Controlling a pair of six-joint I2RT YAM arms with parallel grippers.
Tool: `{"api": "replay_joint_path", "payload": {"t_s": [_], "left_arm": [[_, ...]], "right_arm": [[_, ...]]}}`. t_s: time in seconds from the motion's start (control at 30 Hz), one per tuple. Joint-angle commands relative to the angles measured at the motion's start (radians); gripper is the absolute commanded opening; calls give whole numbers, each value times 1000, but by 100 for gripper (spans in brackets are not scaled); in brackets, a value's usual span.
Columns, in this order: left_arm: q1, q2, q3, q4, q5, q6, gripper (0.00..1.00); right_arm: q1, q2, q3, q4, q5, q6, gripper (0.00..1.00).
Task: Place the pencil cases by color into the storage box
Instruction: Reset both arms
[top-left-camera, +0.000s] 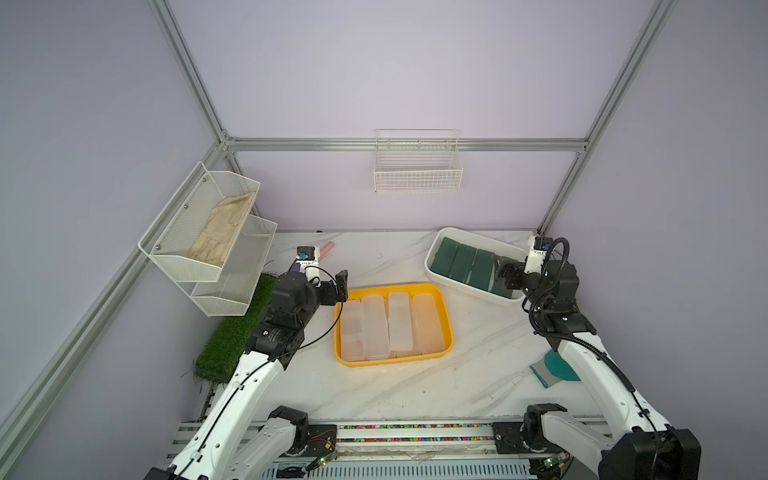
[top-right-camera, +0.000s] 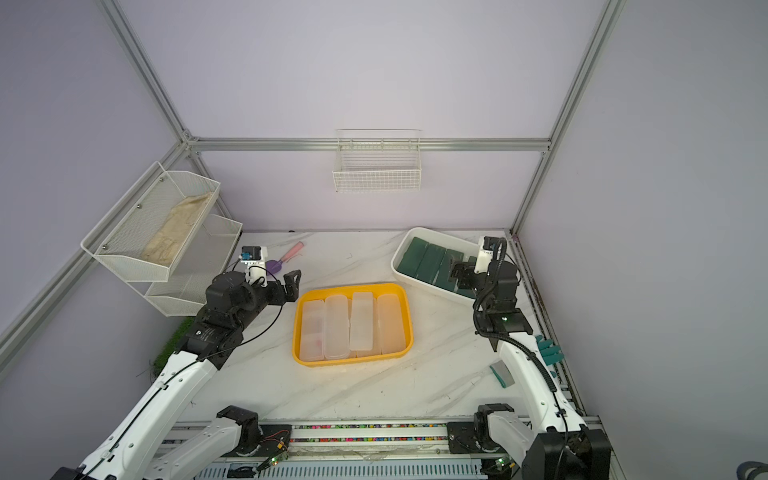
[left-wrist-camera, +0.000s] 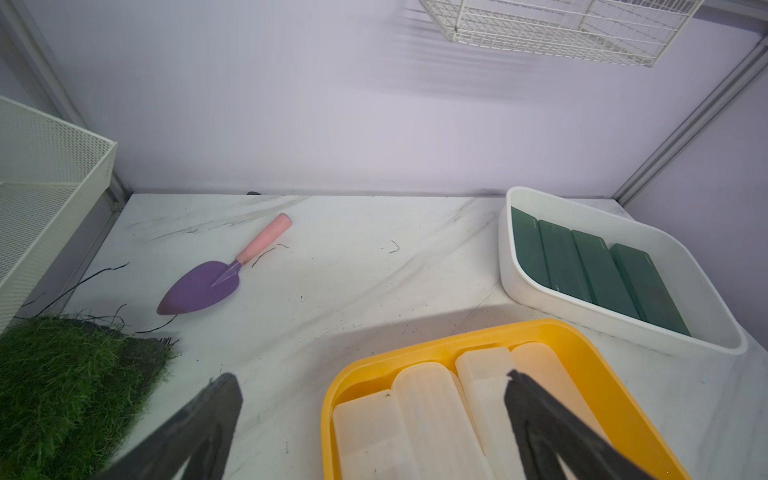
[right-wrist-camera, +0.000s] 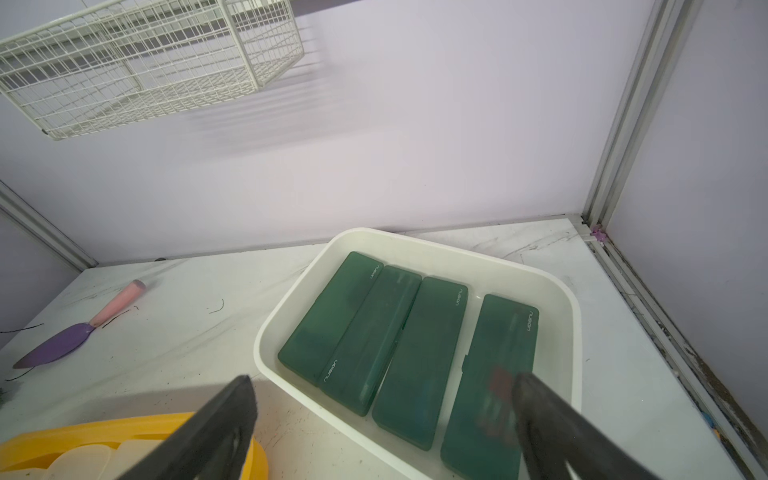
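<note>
Top view: white marble tabletop (top-left-camera: 415, 395); lilac walls (top-left-camera: 374, 62); alu frame (top-left-camera: 311, 144)

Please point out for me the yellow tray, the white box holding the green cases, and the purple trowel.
yellow tray (top-left-camera: 390, 360): in a top view, on its near rim.
white box (right-wrist-camera: 478, 270): right wrist view, on its far inner wall.
purple trowel (left-wrist-camera: 216, 278): left wrist view, on the blade.

You have pale lilac walls (top-left-camera: 395, 83) in an aluminium frame (top-left-camera: 311, 144), a wire basket (top-left-camera: 417, 180) on the back one, and a mesh shelf (top-left-camera: 185, 218) holding what may be cloth (top-left-camera: 224, 228) over the marbled tabletop's (top-left-camera: 395, 386) left edge.
</note>
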Motion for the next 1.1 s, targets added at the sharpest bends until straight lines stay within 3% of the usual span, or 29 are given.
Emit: {"api": "replay_joint_path", "payload": {"t_s": [0.0, 0.2, 0.43, 0.73, 1.07], "left_arm": [[52, -25, -99, 168, -21, 29, 100], [173, -2, -205, 290, 2, 42, 100], [212, 74, -280, 400, -44, 33, 100], [278, 239, -318, 521, -56, 53, 100], [290, 443, -372, 841, -9, 160, 100]], "right_arm": [[6, -40, -50, 143, 6, -28, 97], [6, 15, -114, 213, 2, -13, 97], [6, 55, -243, 361, 74, -48, 97], [4, 327, -324, 695, 79, -111, 97], [-2, 566, -350, 952, 70, -118, 97]]}}
